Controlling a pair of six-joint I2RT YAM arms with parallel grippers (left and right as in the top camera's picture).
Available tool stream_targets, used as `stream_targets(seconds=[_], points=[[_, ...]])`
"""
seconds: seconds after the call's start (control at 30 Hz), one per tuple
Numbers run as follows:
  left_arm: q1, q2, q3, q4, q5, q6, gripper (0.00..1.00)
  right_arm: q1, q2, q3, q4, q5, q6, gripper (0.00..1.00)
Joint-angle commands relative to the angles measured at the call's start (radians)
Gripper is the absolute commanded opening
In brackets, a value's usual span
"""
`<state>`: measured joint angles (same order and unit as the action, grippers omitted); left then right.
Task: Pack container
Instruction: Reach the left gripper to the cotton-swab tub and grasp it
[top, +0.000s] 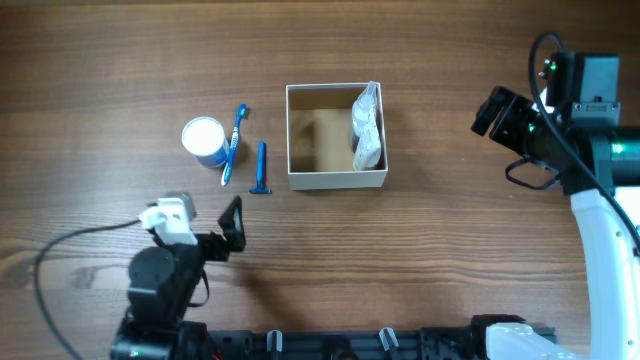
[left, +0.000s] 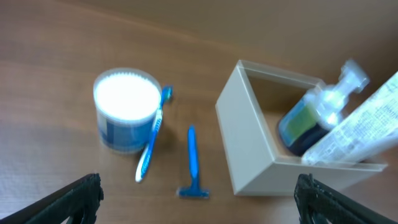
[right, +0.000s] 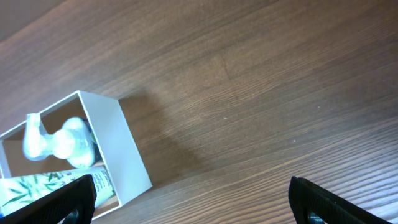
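The container (top: 336, 181), a square white-walled box with a brown inside, sits mid-table. It holds a spray bottle (left: 314, 115) and a white tube (left: 357, 127) against its right wall. It also shows in the left wrist view (left: 249, 143) and in the right wrist view (right: 121, 146). A blue razor (top: 260, 168), a blue toothbrush (top: 234, 143) and a white-lidded blue jar (top: 204, 140) lie left of the box. My left gripper (top: 236, 225) is open and empty, below the razor. My right gripper (top: 492, 112) is open and empty, right of the box.
A black cable (top: 70, 245) loops over the table by the left arm. The right arm's white link (top: 608, 255) runs down the right edge.
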<state>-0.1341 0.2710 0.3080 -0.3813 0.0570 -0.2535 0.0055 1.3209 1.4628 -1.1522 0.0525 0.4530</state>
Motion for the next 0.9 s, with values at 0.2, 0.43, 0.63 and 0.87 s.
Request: stream_targets(seconds=[0.2,0.43,0.63,0.87], points=[[0.008,0.584,0.789,-0.31,-0.032,-0.016,1.0,-0.003,0.084,0.011,0.0,-0.009,0.019,1.0],[0.008,0.753,0.816,-0.328,-0.097,-0.03,1.0,-0.003,0.096,0.011,0.014,-0.009,0.019,1.0],[0.06,0.97,0.821,-0.317,-0.126,-0.055,1.0,-0.003,0.096,0.011,0.014,-0.009,0.019,1.0],[0.08,1.237,0.822,-0.29,-0.148,-0.05,1.0,-0.003,0.096,0.011,0.014,-0.009,0.019,1.0]])
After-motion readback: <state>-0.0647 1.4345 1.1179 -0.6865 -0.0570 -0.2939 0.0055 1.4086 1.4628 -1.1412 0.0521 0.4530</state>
